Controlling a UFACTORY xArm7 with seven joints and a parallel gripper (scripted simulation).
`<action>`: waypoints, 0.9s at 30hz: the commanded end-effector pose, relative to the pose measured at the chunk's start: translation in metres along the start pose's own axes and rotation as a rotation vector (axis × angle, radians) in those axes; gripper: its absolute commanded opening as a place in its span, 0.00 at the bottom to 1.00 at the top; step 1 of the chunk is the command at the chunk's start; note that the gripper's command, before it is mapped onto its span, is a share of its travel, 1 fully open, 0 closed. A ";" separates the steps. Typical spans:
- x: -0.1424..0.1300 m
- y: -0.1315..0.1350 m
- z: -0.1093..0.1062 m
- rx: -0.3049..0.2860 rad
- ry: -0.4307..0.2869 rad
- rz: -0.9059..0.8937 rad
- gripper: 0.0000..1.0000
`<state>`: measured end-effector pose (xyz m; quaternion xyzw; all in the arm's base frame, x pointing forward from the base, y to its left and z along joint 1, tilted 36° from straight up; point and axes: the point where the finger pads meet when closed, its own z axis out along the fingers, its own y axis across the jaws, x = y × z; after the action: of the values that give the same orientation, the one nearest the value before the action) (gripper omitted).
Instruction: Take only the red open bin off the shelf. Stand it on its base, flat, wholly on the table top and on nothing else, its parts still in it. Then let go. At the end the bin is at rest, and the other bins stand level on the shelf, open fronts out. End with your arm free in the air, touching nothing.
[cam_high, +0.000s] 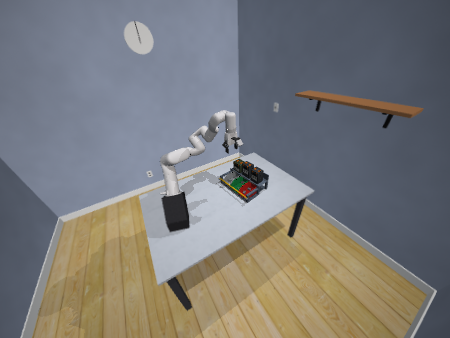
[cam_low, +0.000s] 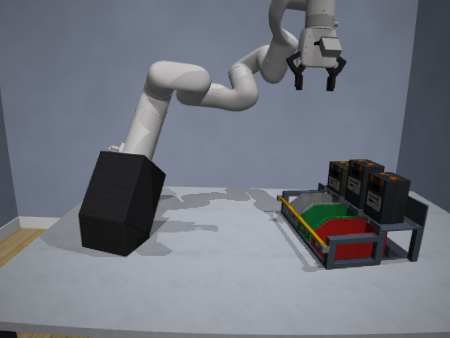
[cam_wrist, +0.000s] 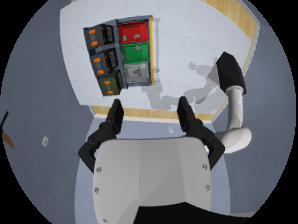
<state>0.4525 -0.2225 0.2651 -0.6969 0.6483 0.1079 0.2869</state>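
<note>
The red open bin sits in the lower level of the grey shelf, at the end nearer the exterior camera, with small grey parts in it in the wrist view. The green bin is beside it, and the grey bin is at the far end. A yellow bar runs along their open fronts. My gripper is wide open and empty, high above the table and the far end of the shelf, pointing down.
Three dark boxes with orange marks stand on the shelf's upper level behind the bins, the nearest box behind the red bin. The black arm base stands on the table. A wooden wall shelf is on the wall.
</note>
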 end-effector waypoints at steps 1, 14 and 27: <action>0.000 -0.001 -0.002 0.003 0.002 0.001 1.00; 0.003 0.008 -0.002 0.003 0.002 0.001 1.00; 0.005 0.013 -0.002 0.003 0.002 0.001 1.00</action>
<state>0.4422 -0.2261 0.2601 -0.6966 0.6486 0.1083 0.2869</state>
